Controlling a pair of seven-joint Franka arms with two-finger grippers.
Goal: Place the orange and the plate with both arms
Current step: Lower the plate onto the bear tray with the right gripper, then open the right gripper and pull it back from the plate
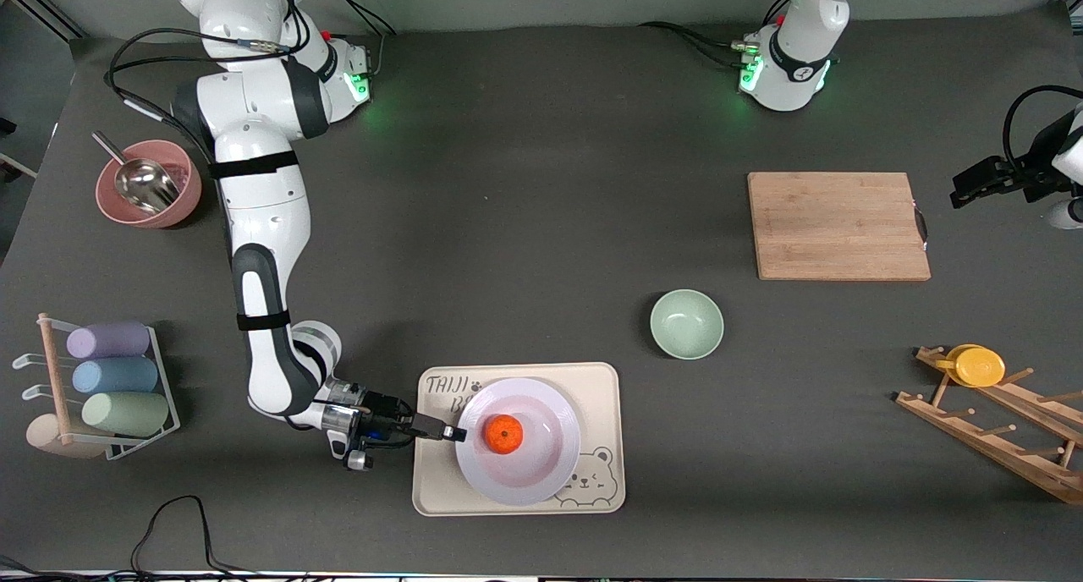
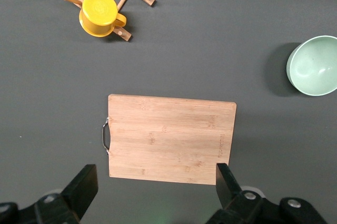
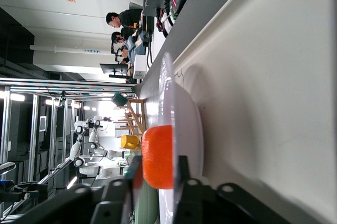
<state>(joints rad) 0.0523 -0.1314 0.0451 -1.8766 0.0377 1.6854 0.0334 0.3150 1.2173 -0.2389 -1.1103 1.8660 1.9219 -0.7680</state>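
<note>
The orange (image 1: 503,434) lies in the middle of the pale plate (image 1: 541,468), which rests on the cream bear tray (image 1: 605,396) near the front camera. My right gripper (image 1: 453,434) is low at the plate's rim, on the side toward the right arm's end of the table. In the right wrist view its fingers (image 3: 181,168) stand apart astride the rim of the plate (image 3: 184,118), not pinching it, with the orange (image 3: 158,155) showing between them. My left gripper (image 1: 964,194) waits in the air, open and holding nothing (image 2: 154,170), at the left arm's end of the table beside the cutting board.
A wooden cutting board (image 1: 838,225) and a mint-green bowl (image 1: 686,324) lie toward the left arm's end. A wooden rack with a yellow cup (image 1: 979,366) is near that end's edge. A pink bowl with a scoop (image 1: 148,184) and a rack of pastel cups (image 1: 110,379) stand at the right arm's end.
</note>
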